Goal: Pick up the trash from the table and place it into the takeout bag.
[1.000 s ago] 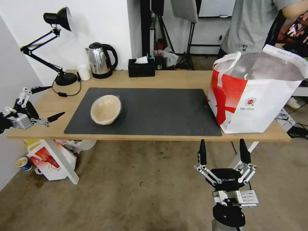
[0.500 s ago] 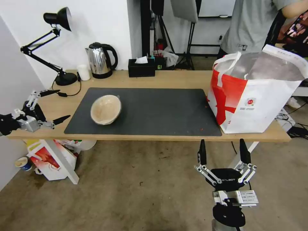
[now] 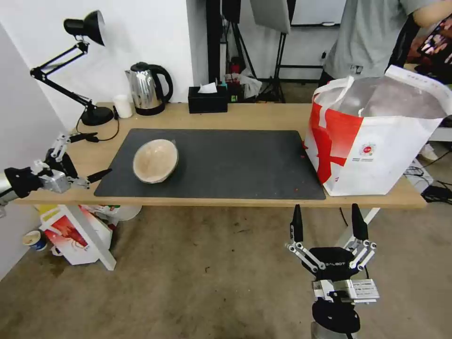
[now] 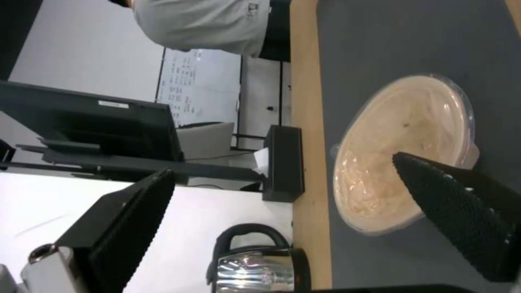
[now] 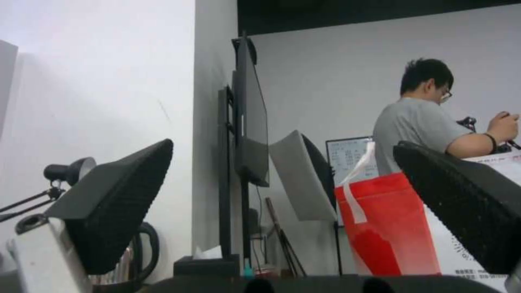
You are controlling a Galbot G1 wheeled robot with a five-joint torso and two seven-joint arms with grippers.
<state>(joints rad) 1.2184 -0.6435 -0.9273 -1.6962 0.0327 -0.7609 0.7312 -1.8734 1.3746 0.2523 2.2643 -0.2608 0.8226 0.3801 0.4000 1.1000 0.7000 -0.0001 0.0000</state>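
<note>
The trash on the table is a beige paper-pulp bowl, tilted on the dark grey mat at its left part; the left wrist view shows the bowl ahead of the fingers. My left gripper hovers open over the table's left end, a short way left of the bowl. The takeout bag, white with a red panel and foil lining, stands open at the right end and appears as the bag in the right wrist view. My right gripper is parked open below the table's front edge.
A black desk lamp, a steel kettle, a small white cup and a black tissue box line the back edge. A small red-and-white bag sits on the floor under the left end.
My left gripper has moved right and slightly forward, closer to the bowl, still open. The bowl, the bag and the right arm have stayed where they were.
</note>
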